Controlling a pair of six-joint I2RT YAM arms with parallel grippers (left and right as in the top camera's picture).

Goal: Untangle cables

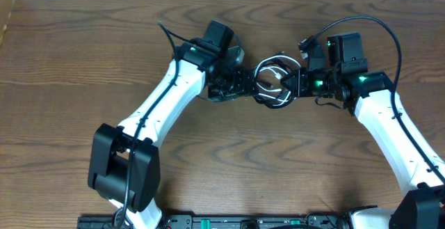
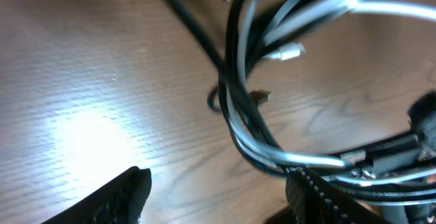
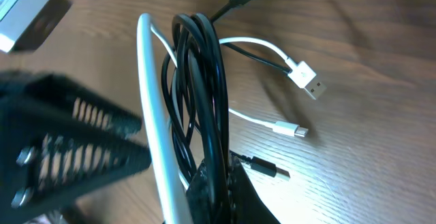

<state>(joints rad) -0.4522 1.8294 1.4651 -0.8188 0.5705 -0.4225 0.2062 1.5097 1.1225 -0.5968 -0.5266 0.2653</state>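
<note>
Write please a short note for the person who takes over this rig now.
Left gripper: open, beside the cable bundle, holding nothing.
Right gripper: shut on that bundle.
Cables: white cable and black cable looped together between the two grippers, plug ends hanging above the table.
Done: no cable separated.
To do: pull white and black apart.

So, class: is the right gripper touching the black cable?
Touching. In the right wrist view, loops of the black cable run down into the shut right gripper and are pinched there.
</note>
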